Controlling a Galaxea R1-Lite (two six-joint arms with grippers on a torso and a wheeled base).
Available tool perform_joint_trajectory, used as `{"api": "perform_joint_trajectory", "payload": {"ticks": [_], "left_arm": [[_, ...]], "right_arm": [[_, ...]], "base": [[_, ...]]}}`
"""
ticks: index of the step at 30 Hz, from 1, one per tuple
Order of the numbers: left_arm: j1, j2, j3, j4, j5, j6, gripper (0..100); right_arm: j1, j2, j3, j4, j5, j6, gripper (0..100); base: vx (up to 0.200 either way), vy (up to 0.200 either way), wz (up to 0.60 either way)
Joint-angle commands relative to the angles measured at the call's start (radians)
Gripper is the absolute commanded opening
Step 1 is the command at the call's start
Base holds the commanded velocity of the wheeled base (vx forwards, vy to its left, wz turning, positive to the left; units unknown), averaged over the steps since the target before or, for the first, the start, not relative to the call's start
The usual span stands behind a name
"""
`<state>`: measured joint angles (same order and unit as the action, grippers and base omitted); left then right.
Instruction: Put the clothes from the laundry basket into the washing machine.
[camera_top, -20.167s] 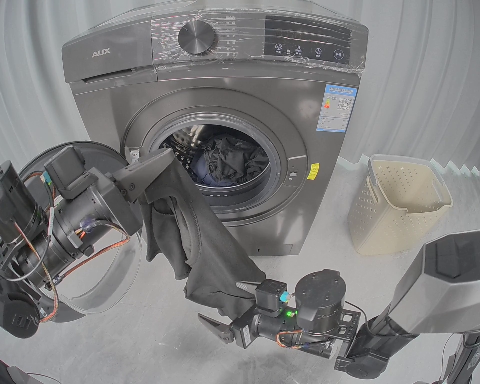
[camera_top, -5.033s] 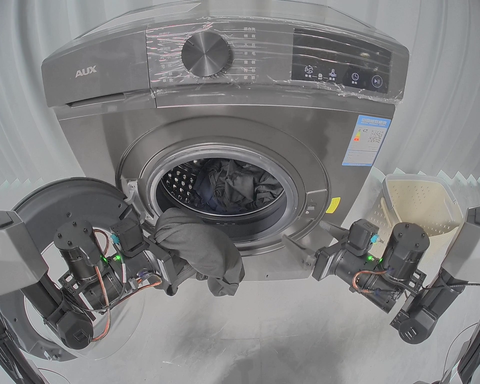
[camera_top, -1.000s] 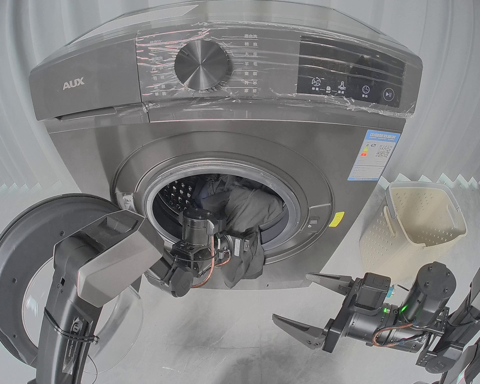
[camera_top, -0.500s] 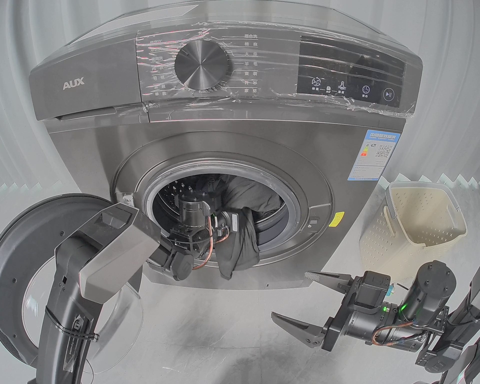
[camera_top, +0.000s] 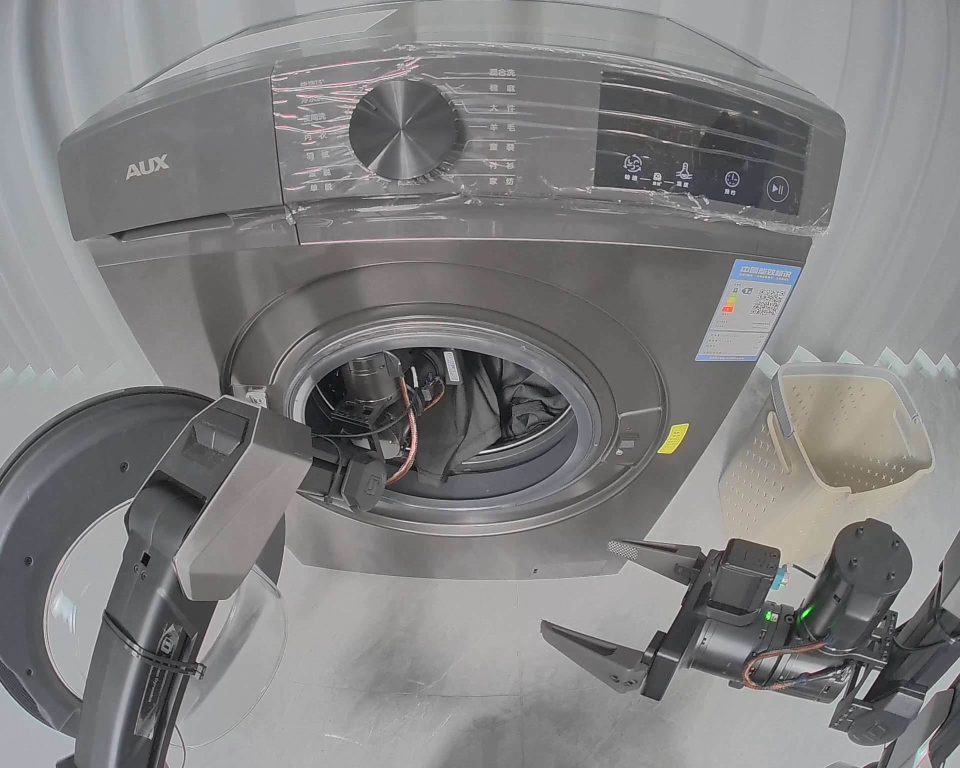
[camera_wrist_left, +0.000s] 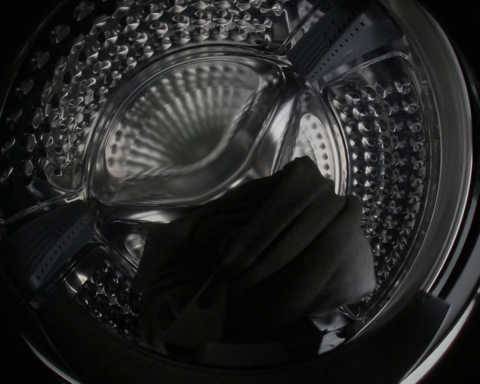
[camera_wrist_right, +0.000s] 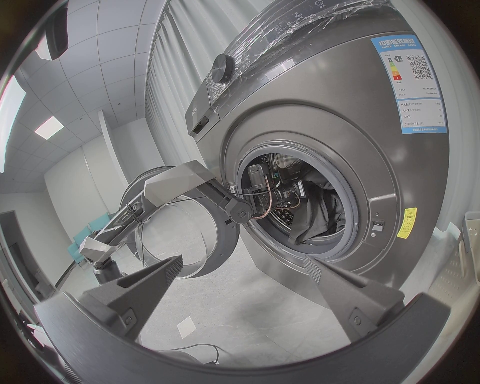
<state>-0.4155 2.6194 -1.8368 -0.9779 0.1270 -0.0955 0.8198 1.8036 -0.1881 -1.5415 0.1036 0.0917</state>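
Note:
The grey washing machine (camera_top: 480, 270) stands with its round door (camera_top: 70, 480) swung wide to the left. My left arm goes through the opening, and my left gripper (camera_top: 445, 390) is inside the drum, opening slightly on a dark garment (camera_top: 475, 415) that covers its fingers. In the left wrist view that garment (camera_wrist_left: 280, 250) is bunched up in front of the steel drum (camera_wrist_left: 180, 130). The right wrist view has the same dark garment (camera_wrist_right: 320, 212) inside the door ring. My right gripper (camera_top: 580, 590) hangs open and holds nothing, low above the floor, in front of the machine's right corner. The cream laundry basket (camera_top: 850, 440) looks empty.
The basket stands on the floor right of the machine, close behind my right arm. The open door takes up the floor space on the left. Bare grey floor (camera_top: 450, 680) lies in front of the machine. White curtains hang behind.
My left arm has moved into the drum, carrying the garment inside. The right gripper has moved too, still open.

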Motion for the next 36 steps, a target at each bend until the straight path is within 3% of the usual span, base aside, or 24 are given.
{"api": "perform_joint_trajectory", "payload": {"ticks": [1, 2, 6, 9, 16, 28, 29, 36], "left_arm": [[0.003, 0.022, -0.006, -0.001, 0.000, -0.001, 0], [0.003, 0.022, 0.001, -0.002, 0.000, -0.001, 100], [-0.002, 0.016, 0.014, -0.002, 0.000, -0.020, 100], [-0.011, -0.018, 0.111, 0.007, -0.015, -0.021, 100], [-0.029, -0.067, 0.310, 0.015, -0.072, -0.007, 100], [-0.029, 0.001, 0.326, 0.015, -0.075, 0.037, 100], [-0.029, 0.005, 0.324, 0.015, -0.075, 0.040, 0], [-0.035, 0.007, 0.306, 0.033, -0.075, 0.030, 0]], "right_arm": [[0.001, 0.002, -0.001, 0.000, 0.001, 0.000, 100], [0.001, 0.002, -0.001, 0.000, 0.001, 0.000, 100], [-0.001, 0.002, 0.001, 0.000, 0.001, 0.000, 100], [-0.001, 0.002, 0.001, 0.000, 0.001, 0.002, 100], [0.002, 0.006, -0.001, 0.000, 0.001, 0.002, 100], [0.002, 0.008, -0.002, 0.000, 0.002, 0.000, 100], [0.002, 0.008, -0.002, 0.000, 0.002, 0.000, 100], [0.002, 0.008, -0.008, 0.000, 0.002, 0.002, 100]], "base": [[0.000, 0.000, 0.00], [0.000, 0.000, 0.00], [0.000, 0.000, 0.00], [0.000, 0.000, 0.00], [0.000, 0.000, 0.00], [0.000, 0.000, 0.00], [0.000, 0.000, 0.00], [0.000, 0.000, 0.00]]}}
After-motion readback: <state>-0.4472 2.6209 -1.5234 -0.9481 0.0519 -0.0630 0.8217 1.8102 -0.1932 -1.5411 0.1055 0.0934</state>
